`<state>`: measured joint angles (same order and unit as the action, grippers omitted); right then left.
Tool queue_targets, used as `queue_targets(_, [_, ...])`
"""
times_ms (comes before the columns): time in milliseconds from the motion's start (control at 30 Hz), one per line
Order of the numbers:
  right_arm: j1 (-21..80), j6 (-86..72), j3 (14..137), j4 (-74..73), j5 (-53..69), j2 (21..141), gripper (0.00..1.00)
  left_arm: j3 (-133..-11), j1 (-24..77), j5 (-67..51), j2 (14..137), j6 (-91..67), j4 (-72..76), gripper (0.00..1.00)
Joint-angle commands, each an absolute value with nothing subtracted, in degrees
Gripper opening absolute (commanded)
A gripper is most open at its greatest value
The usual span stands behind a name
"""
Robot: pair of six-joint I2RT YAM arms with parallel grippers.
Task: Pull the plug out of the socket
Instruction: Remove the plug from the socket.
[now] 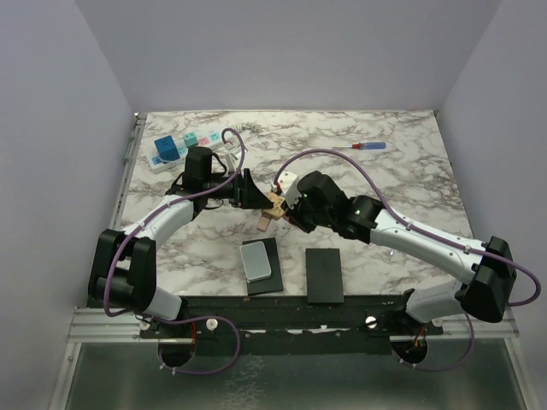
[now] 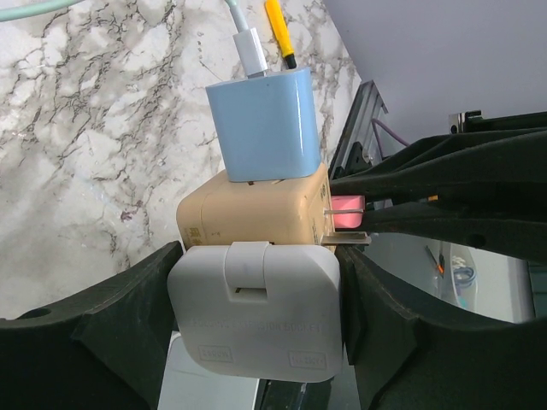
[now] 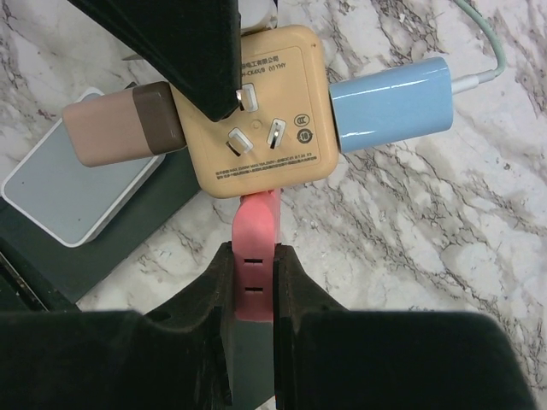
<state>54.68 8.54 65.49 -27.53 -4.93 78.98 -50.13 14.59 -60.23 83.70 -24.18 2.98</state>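
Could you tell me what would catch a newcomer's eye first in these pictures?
First, the tan cube socket, bristling with plugs, at the middle of the marble table. The right gripper is clamped on its pink plug, and the left gripper grips a white charger on another face. A blue charger with a cable juts from a third.

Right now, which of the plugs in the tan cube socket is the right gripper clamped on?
The pink plug, pinched in the right gripper. The blue charger and brown charger stick out untouched; the white charger sits in the left gripper.
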Motion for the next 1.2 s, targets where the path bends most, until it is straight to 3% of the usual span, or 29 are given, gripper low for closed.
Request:
queue_targets(0, [55.63, 7.57, 66.65, -32.52, 0.79, 78.2, 0.01, -51.77, 12.75, -55.82, 83.84, -22.43, 5.35, 0.0])
queue_targets(333, [55.12, 9.28, 65.41, -33.64, -13.94, 76.51, 0.01, -51.93, 11.97, -58.19, 84.26, -21.97, 4.94, 0.0])
queue_targets(1167, [51.34, 10.81, 65.74, -29.64, -10.77, 75.89, 0.01, -51.88, 12.06, -58.32, 84.82, -22.09, 4.93, 0.0])
